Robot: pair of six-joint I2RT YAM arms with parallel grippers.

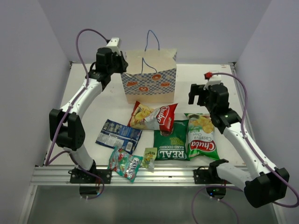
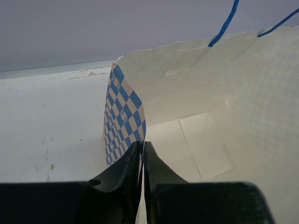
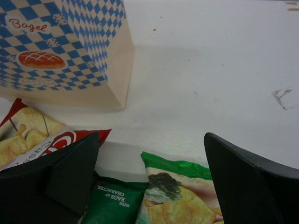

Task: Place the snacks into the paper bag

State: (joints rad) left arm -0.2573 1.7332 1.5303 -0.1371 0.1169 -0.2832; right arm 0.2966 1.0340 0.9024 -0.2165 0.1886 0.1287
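Note:
The paper bag [image 1: 149, 79] stands upright and open at the back of the table, with a blue-white checkered band. My left gripper [image 1: 122, 65] is at the bag's top left corner, shut on its paper rim [image 2: 142, 143]; the bag's pale inside wall [image 2: 210, 116] fills the left wrist view. Six snacks lie in front of the bag: a red-yellow chip bag [image 1: 153, 115], a dark green "REAL" bag [image 1: 171, 146], a green-white chip bag [image 1: 202, 136], a dark blue packet [image 1: 118, 135], a colourful candy packet [image 1: 125, 163] and a tiny sachet [image 1: 149, 157]. My right gripper [image 1: 198, 93] hangs open above the green-white bag [image 3: 187, 196], holding nothing.
White walls close in the table on the left, back and right. The aluminium rail [image 1: 154, 175] with both arm bases runs along the near edge. The bag's blue string handles [image 1: 152, 39] stick up above its rim.

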